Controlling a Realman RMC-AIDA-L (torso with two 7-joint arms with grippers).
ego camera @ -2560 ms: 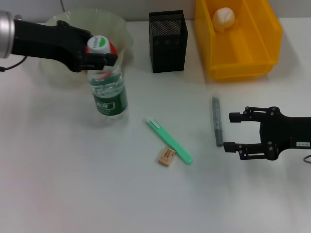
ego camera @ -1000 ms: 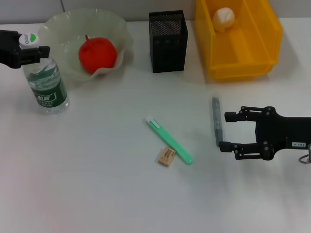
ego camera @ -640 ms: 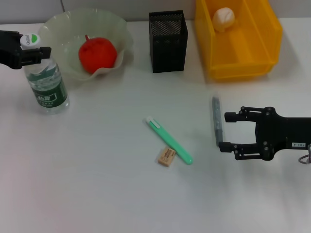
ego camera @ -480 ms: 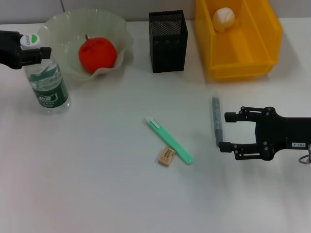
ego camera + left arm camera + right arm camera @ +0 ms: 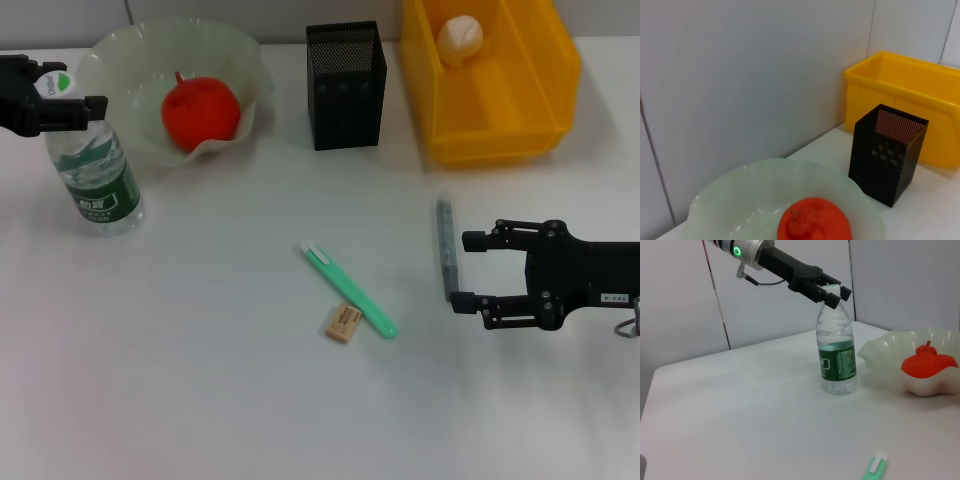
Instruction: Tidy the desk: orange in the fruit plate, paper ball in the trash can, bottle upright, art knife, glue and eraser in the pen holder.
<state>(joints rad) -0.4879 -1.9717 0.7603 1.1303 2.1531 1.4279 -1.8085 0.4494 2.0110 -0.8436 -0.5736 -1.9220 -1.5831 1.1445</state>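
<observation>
The bottle (image 5: pixel 97 172) stands upright at the table's left, in front of the fruit plate (image 5: pixel 130 48); it also shows in the right wrist view (image 5: pixel 838 356). My left gripper (image 5: pixel 58 85) straddles its cap, jaws slightly apart. The orange (image 5: pixel 201 109) lies in the plate. The paper ball (image 5: pixel 460 38) lies in the yellow trash can (image 5: pixel 500 140). The green art knife (image 5: pixel 350 291), the eraser (image 5: pixel 342 323) and the grey glue stick (image 5: pixel 446 250) lie on the table. The pen holder (image 5: pixel 345 88) stands at the back. My right gripper (image 5: pixel 464 271) is open, right beside the glue stick.
The left wrist view shows the orange (image 5: pixel 813 226) in the plate (image 5: pixel 740 190), the pen holder (image 5: pixel 887 150) and the trash can (image 5: pixel 910 95) against a wall. Bare table lies in front of the knife and eraser.
My left gripper's far finger has shifted away from the bottle cap, and the bottle has been carried left and set down. The right arm has not moved.
</observation>
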